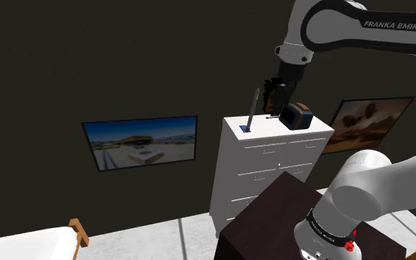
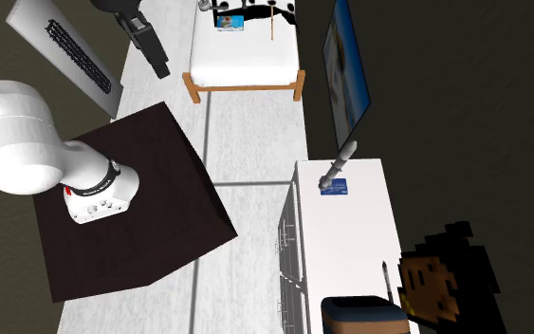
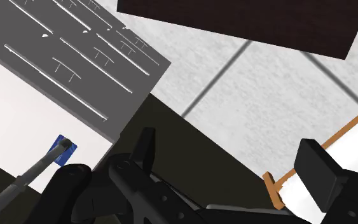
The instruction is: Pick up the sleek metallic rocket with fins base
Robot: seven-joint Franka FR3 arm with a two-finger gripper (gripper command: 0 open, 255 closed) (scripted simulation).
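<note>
Standing rocket (image 1: 251, 109), blue base (image 2: 336, 186), claw (image 3: 229, 143) spread

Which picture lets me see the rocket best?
The shoulder view. There the slim grey rocket stands upright on its blue base on the white dresser, seen whole from the side. The second exterior view looks down on it from above, so it looks shorter. The wrist view cuts part of it off.

1. The rocket (image 1: 252, 109) is rendered as smooth, dull grey metal.
2. The dresser (image 1: 269, 173) is finished in smooth matt white.
3. The floor (image 3: 266, 83) is given a rough, speckled grey surface.
4. The bed frame (image 1: 80, 235) is drawn as orange-brown wood.
</note>
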